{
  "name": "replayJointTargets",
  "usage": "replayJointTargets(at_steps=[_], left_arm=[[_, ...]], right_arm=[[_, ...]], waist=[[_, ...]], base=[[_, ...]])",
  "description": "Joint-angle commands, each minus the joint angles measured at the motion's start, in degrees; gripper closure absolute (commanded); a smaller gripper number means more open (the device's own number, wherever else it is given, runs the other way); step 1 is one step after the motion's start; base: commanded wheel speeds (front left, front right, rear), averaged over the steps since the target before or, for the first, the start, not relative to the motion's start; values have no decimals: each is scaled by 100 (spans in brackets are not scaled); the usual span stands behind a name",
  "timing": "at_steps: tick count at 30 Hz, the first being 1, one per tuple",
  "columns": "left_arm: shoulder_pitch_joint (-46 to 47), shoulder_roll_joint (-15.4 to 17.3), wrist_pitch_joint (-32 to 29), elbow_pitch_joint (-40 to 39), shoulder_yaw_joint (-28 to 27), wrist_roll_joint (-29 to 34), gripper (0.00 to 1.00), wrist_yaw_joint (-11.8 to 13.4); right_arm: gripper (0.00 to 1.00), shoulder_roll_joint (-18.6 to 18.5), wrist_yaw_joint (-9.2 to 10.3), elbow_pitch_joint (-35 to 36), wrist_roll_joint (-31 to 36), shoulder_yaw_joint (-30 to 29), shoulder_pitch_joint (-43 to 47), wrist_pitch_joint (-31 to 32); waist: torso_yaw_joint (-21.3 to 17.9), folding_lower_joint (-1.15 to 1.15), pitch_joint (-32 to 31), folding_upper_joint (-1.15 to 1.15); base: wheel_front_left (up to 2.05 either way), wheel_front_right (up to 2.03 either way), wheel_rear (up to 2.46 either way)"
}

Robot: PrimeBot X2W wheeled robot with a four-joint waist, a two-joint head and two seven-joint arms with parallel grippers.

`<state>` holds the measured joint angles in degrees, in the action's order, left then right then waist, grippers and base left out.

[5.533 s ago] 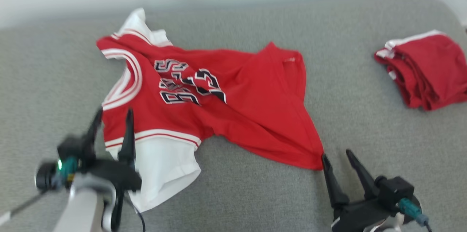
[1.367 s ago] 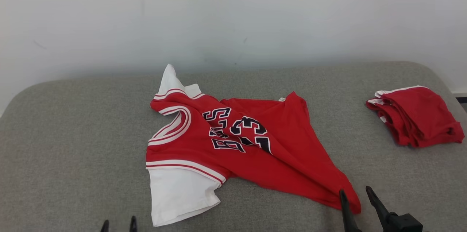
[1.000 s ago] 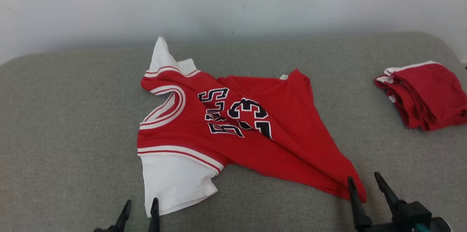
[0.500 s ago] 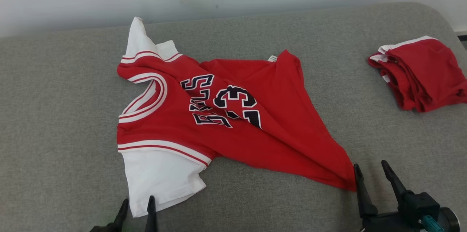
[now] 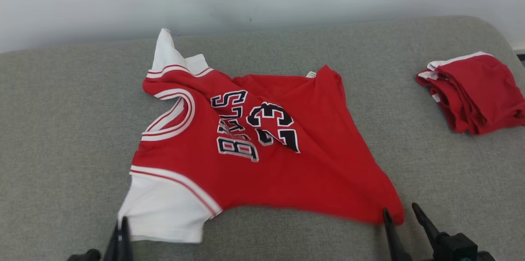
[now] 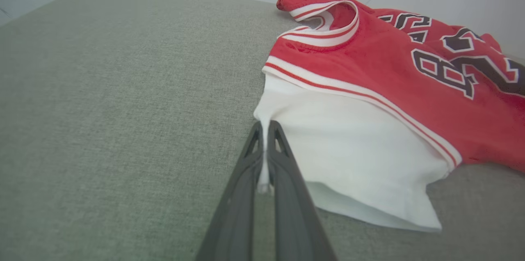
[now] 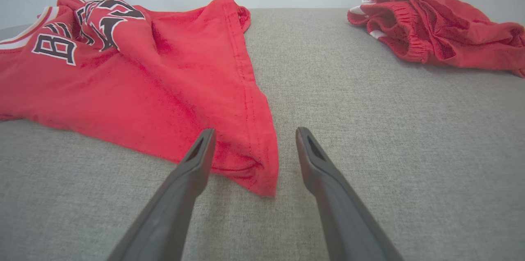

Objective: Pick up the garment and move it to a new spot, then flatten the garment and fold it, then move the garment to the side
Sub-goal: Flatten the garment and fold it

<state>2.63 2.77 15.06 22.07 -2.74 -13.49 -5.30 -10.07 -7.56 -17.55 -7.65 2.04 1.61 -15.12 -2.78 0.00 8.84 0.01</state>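
- Jersey lies crumpled, well left of the shorts, with its long axis running toward them.
- Left end effector is clamped on the white sleeve corner, the end farthest from the shorts.
- Right end effector, fingers apart, straddles the hem corner nearest the shorts, so I'd guess that's the next grab.
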Motion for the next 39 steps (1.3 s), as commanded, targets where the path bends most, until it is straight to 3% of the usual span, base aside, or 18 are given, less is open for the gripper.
replayJointTargets(at_steps=[1, 4, 13, 24, 26, 27, 28, 29, 35, 39], left_arm=[[-94, 22, 17, -124, -162, 75, 100, 34], [-301, 9, 16, -362, -353, 169, 100, 147], [-607, 14, 16, -653, 15, 18, 100, 529], [-510, 17, 16, -565, -27, 101, 100, 440], [-478, 16, 16, -582, -3, 125, 100, 453], [-471, 15, 16, -587, 0, 138, 100, 450], [-449, 20, 16, -572, -31, 163, 100, 411], [-427, 18, 16, -576, -42, 174, 100, 395], [-460, 17, 17, -696, -67, 231, 100, 401], [-486, 17, 17, -1004, -122, 220, 100, 398]], right_arm=[[0, -24, 16, -44, -59, 57, 80, -1], [0, -54, 16, -176, -149, 191, 109, -1], [0, -167, 17, -500, -401, 608, 169, -1], [0, -62, 16, -853, -469, 508, 72, -1], [26, -37, 16, -1058, -527, 567, 2, 2], [62, -32, 16, -1132, -526, 594, -31, 6], [85, -23, 16, -1188, -551, 603, -59, 6], [100, 8, 16, -1223, -605, 587, -89, 7], [100, -63, 16, -1073, -531, 476, -151, 0], [100, -32, 16, -602, -561, 290, -157, 0]], waist=[[76, 0, -96, -1], [130, 0, -159, -1], [268, 0, -213, -1], [263, 0, -169, -1], [280, 0, -154, -1], [289, 0, -148, -1], [296, 0, -141, -1], [300, 0, -138, -1], [298, 0, -190, -1], [261, 0, -336, -1]], base=[[0, 0, 0], [0, 0, 0], [0, 0, 0], [0, 0, 0], [0, 0, 0], [0, 0, 0], [0, 0, 0], [0, 0, 0], [0, 0, 0], [0, 0, 0]])
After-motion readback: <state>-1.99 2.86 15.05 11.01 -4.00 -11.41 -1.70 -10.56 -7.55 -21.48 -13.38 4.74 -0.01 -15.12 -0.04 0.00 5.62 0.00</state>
